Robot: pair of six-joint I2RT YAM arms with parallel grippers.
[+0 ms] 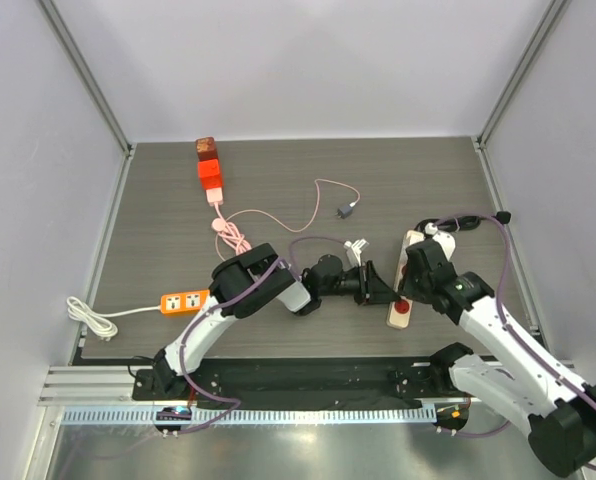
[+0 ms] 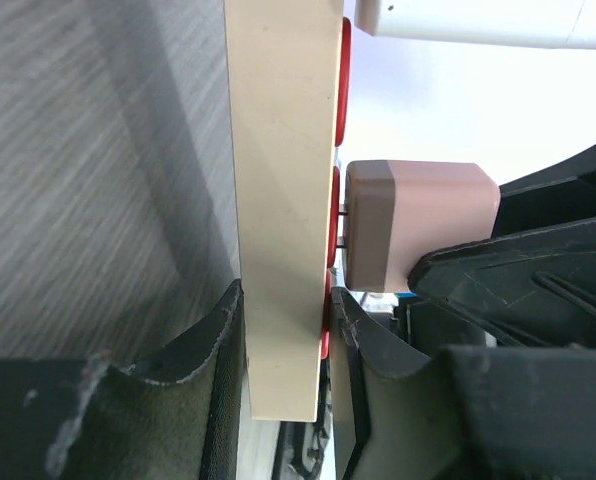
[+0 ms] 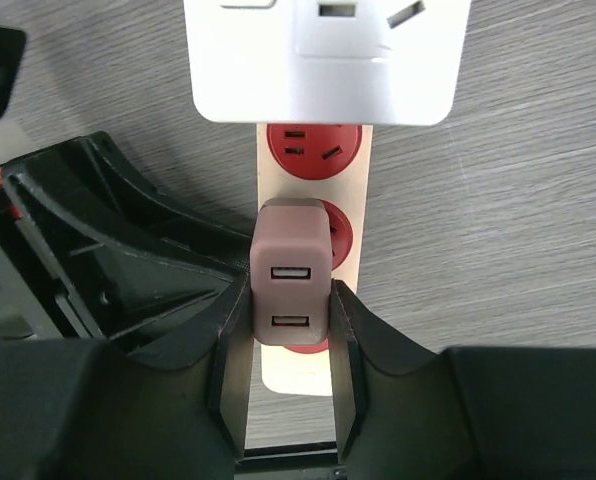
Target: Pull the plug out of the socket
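The dusty-pink boxy plastic plug (image 3: 291,265), with two USB ports on its face, sits in the middle red outlet of the cream plastic power strip (image 3: 296,376). It is pinched between the right gripper's (image 3: 288,300) fingers. The left gripper (image 2: 283,335) clamps the strip partway along its length, with the plug just beyond its fingertips. Only the left wrist view shows prongs bridging a thin gap between plug and strip.

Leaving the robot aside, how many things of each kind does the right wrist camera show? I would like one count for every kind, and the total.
Beige power strip with red sockets: 1
Pinkish-brown USB charger, plugged into the strip: 1
White adapter block at the strip's far end: 1
Total: 3
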